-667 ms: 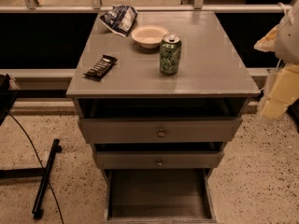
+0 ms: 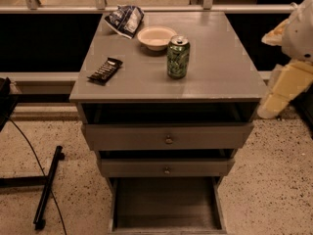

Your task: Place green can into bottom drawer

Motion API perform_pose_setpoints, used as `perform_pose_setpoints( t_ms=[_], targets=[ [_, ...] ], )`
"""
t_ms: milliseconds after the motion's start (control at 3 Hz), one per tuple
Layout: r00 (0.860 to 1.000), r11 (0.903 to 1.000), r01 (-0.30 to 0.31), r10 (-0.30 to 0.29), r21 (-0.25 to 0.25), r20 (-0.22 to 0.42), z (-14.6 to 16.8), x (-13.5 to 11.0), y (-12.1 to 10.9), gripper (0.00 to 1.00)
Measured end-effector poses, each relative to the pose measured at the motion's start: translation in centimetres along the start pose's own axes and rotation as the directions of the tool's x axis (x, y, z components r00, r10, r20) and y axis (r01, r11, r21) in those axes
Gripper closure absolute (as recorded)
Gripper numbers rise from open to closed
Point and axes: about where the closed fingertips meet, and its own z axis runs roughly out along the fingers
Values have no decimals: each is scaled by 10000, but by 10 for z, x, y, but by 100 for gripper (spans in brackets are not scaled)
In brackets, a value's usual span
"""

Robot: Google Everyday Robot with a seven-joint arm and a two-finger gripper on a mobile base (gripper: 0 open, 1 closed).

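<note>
**Green can standing on the tabletop, bottom drawer lying open**

The green can (image 2: 178,58) is standing upright on the grey tabletop (image 2: 220,80), a little right of centre and closer to the front edge than to the back edge. Its silver top is facing up. Nothing is gripping or touching it. A pale bowl (image 2: 156,37) is sitting just behind the can and slightly left, near the back edge, with the can overlapping its rim in view. A crumpled snack bag (image 2: 124,19) is lying at the back left corner. A dark wrapped bar (image 2: 105,70) is resting near the left edge, angled toward the front left corner and well apart from the can.

Below the front edge, the top drawer (image 2: 210,137) and the middle drawer (image 2: 132,168) are each sticking out a little, and each is showing a small round knob. Beneath them the bottom drawer (image 2: 166,199) is sitting pulled far out, its plain flat floor facing up.

The gripper (image 2: 271,106) is hanging off the table, beyond the right edge near the front right corner. It is hovering above tabletop level and staying well apart from the can. It is spread wide open. It is holding nothing that can be seen.

A black stand (image 2: 48,187) is lying on the speckled floor (image 2: 274,180), left of the cabinet.
</note>
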Motion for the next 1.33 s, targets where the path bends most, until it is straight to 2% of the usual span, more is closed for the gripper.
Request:
perform_pose_setpoints(
  t_ms=[333, 667, 1000, 1333],
  targets=[
    [9878, 9981, -229, 137, 578, 1552, 30, -16, -44, 0],
    [8995, 9932, -985, 625, 614, 4323, 76, -68, -99, 0],
    [8198, 9892, -1439, 1028, 288, 5634, 102, -99, -124, 0],
    [7661, 9817, -1891, 1624, -234, 6218, 133, -120, -139, 0]
  ],
)
